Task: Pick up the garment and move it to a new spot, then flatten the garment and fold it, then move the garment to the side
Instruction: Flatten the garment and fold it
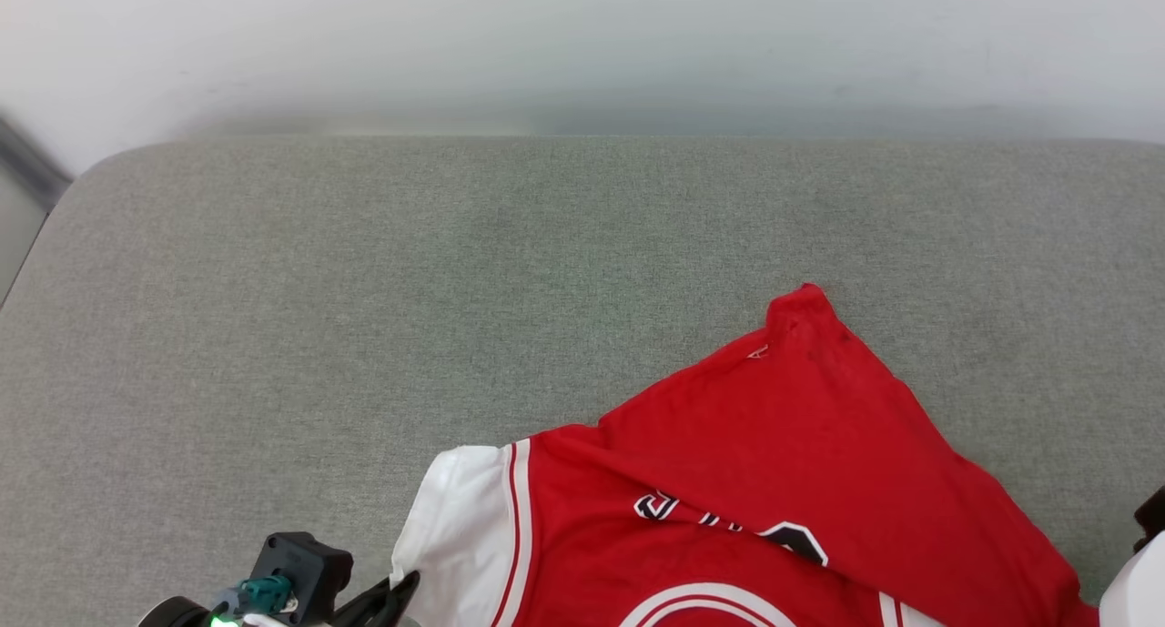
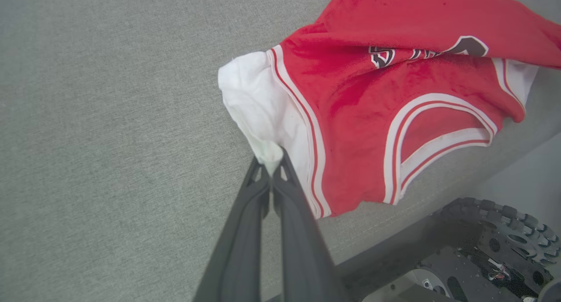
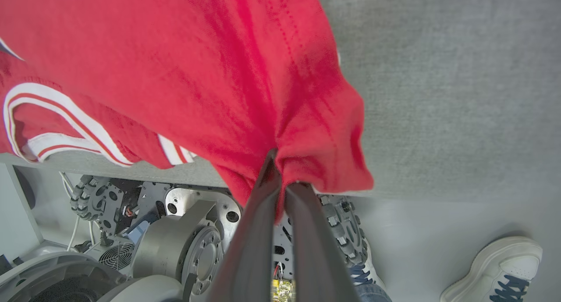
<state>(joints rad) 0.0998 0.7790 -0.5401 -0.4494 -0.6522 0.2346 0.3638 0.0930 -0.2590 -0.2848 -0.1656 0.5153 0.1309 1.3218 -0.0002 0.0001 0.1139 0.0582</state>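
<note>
I see the garment (image 1: 774,445) on the near right part of the grey fabric surface (image 1: 364,290). It is a red shirt, and its near edge runs off the bottom of my head view. My left claw (image 2: 272,164) is pinched tight on the edge of the white sleeve (image 2: 258,96). The two dark fingers are pressed together with a little tuft of white cloth sticking up between their tips. Red-and-white stripes (image 2: 307,131) run beside that sleeve where it meets the red body. My right claw (image 3: 282,172) is clamped on a bunch of red cloth at the other side of the shirt, and the cloth wrinkles and gathers right at the tips. A big flap of red is folded over the front and comes to a point at the far side. It hides the top of the black letters (image 1: 728,522), so I cannot read them. The round white-and-red neck trim (image 2: 438,131) shows near the front edge of the surface. In the right wrist view, part of the shirt hangs past that edge. Below it I can see my own base and a knobbly wheel (image 3: 346,232) on the pale floor (image 3: 416,223). A person's white shoe (image 3: 495,267) with dark blue laces stands on the floor close by.
</note>
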